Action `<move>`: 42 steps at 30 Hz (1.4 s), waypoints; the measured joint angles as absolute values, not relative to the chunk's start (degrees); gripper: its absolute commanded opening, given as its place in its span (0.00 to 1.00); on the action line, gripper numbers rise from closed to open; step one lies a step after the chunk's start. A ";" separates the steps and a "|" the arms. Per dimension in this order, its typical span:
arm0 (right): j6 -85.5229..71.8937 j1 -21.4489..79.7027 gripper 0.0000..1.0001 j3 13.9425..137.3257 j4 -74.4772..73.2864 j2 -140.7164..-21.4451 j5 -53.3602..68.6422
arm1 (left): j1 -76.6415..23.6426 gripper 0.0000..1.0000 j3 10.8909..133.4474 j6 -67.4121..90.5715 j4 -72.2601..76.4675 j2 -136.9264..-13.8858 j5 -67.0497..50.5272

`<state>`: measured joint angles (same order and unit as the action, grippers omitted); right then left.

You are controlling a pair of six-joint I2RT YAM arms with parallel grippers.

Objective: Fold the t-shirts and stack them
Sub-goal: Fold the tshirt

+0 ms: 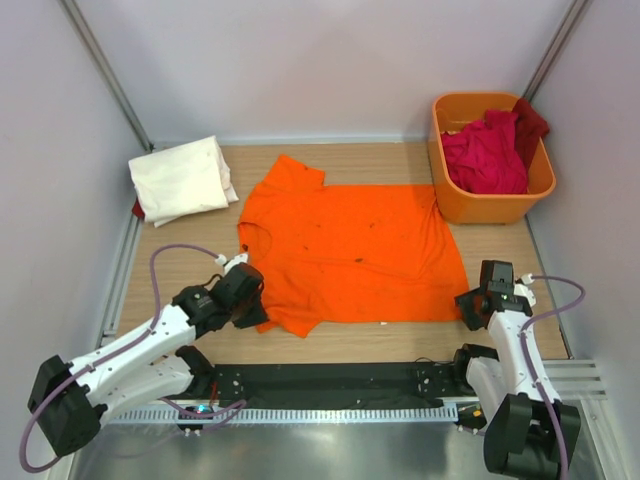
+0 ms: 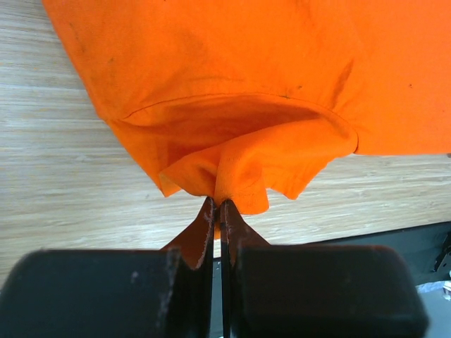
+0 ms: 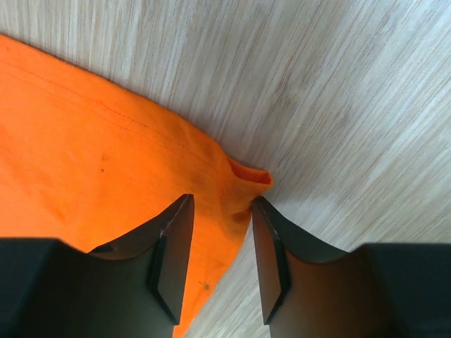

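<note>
A bright orange t-shirt [image 1: 355, 250] lies spread flat on the wooden table. My left gripper [image 1: 250, 300] is at its near left sleeve. In the left wrist view that gripper [image 2: 218, 204] is shut on a bunched fold of the orange cloth [image 2: 239, 176]. My right gripper [image 1: 470, 308] is at the shirt's near right hem corner. Its jaws [image 3: 222, 204] stand apart, straddling the puckered corner [image 3: 243, 176]. A cream-white t-shirt [image 1: 182, 178] lies folded at the back left. Crimson and dark red t-shirts [image 1: 487, 155] are heaped in the tub.
A rigid orange plastic tub [image 1: 490, 208] stands at the back right against the wall. A bit of dark red cloth [image 1: 137, 208] peeks from under the cream shirt. A black rail [image 1: 330, 380] runs along the near edge between the arm bases.
</note>
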<state>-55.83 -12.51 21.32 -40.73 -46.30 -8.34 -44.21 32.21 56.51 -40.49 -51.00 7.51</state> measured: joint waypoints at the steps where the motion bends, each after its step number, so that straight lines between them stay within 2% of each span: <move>1: -55.70 -12.51 0.41 21.28 -40.38 -46.33 -8.16 | -44.05 0.00 32.21 56.47 -40.49 -51.00 7.42; 4: -54.81 -12.51 0.18 21.30 -39.83 -46.52 -8.03 | -43.62 0.00 32.21 56.38 -40.51 -50.98 7.35; 5: -54.37 -12.51 0.07 21.30 -39.70 -46.74 -7.86 | -43.48 0.00 32.21 56.34 -40.53 -50.98 7.27; 7: -53.76 -12.51 0.01 21.28 -39.44 -46.83 -7.33 | -43.35 0.00 32.23 56.31 -40.62 -50.85 7.22; 14: -51.92 -12.51 0.01 22.46 -41.80 -42.83 -4.67 | -43.35 0.00 35.77 56.45 -46.81 -47.62 7.22; 21: -49.39 -12.51 0.01 31.97 -49.06 -36.75 -0.54 | -43.35 0.00 42.63 57.58 -56.64 -36.88 7.31; 30: -47.83 -11.35 0.01 35.70 -57.08 -30.33 3.14 | -43.35 0.00 43.51 60.27 -72.07 -29.52 7.42; 37: -47.13 -9.37 0.01 35.70 -60.90 -26.46 5.15 | -43.35 0.00 47.99 60.97 -75.92 -29.67 7.20; 42: -47.05 -9.19 0.01 35.68 -61.58 -24.88 5.58 | -43.35 0.00 50.33 58.81 -76.60 -35.70 7.20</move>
<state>-47.05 -9.19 35.68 -61.58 -24.88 5.58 -43.35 50.33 58.81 -76.60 -35.70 7.20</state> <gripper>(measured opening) 0.040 0.009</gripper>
